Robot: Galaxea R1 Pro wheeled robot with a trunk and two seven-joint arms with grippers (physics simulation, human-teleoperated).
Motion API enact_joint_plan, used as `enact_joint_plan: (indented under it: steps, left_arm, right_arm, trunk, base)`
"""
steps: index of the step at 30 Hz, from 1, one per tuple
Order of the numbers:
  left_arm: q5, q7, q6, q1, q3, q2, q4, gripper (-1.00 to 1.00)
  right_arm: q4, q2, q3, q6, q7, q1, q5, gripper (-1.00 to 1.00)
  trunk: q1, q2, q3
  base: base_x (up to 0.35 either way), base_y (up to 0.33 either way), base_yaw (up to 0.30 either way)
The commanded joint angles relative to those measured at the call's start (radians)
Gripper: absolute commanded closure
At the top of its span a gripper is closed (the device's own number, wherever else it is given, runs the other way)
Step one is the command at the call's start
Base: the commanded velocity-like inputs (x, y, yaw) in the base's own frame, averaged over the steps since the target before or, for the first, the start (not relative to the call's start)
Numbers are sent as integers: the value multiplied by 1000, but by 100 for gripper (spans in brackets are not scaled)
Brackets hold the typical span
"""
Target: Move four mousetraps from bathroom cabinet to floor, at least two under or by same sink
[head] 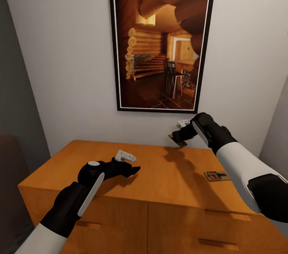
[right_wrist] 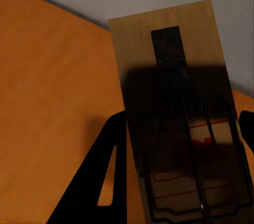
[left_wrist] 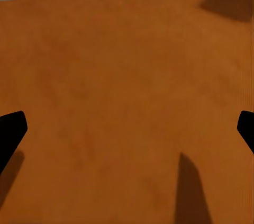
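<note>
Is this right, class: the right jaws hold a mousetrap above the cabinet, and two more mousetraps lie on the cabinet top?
Not quite. The right gripper does hold a mousetrap above the cabinet, but the head view shows one other mousetrap lying on the cabinet top, not two.

soft indoor light, crisp render, dark close-ups

the room is evenly and mildly lit, the white wall (head: pixel 60 46) pale grey and dimmer toward the left edge. light falls from above and in front: both arms cast soft shadows on the cabinet (head: pixel 168 174) top. no glare anywhere. the head view bends lines at its edges. up close, the held mousetrap (right_wrist: pixel 180 123) lies half in shade, slightly blurred, under a dark band.
</note>
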State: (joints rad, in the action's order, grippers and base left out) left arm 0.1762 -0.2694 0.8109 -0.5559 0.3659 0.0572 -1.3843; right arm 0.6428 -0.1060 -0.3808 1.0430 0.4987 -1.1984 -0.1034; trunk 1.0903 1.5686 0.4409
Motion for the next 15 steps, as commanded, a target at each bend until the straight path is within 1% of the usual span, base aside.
enact_joint_plan:
  steps: [1,4,7,11,15]
  left_arm:
    - [6,2,5,-1,1,0,-1,-100]
    - [6,3,4,-1,0,0,-1,-100]
    - [8,3,5,-1,-7,-1,0,-100]
    - [9,-1,8,-1,-34,-2,0,-100]
    - [7,-4,12,-1,-46,-2,0,-100]
  right_arm:
    - [0,-1,-5,4,-6,-1,-11,100]
    - [-2,-6,-1,4,-10,-1,-12,100]
    - [-3,-5,-1,4,-25,5,-10,100]
    - [-1,-9,-1,4,-35,6,-10,100]
    - [5,-12,0,4,-37,6,-9,100]
  trunk:
    - [0,1,1]
    - [0,1,1]
    - [0,1,1]
    - [0,1,1]
    - [0,1,1]
  base:
    - [0,0,-14]
    - [0,0,-5]
    - [0,0,0]
    - [0,0,0]
    - [0,0,0]
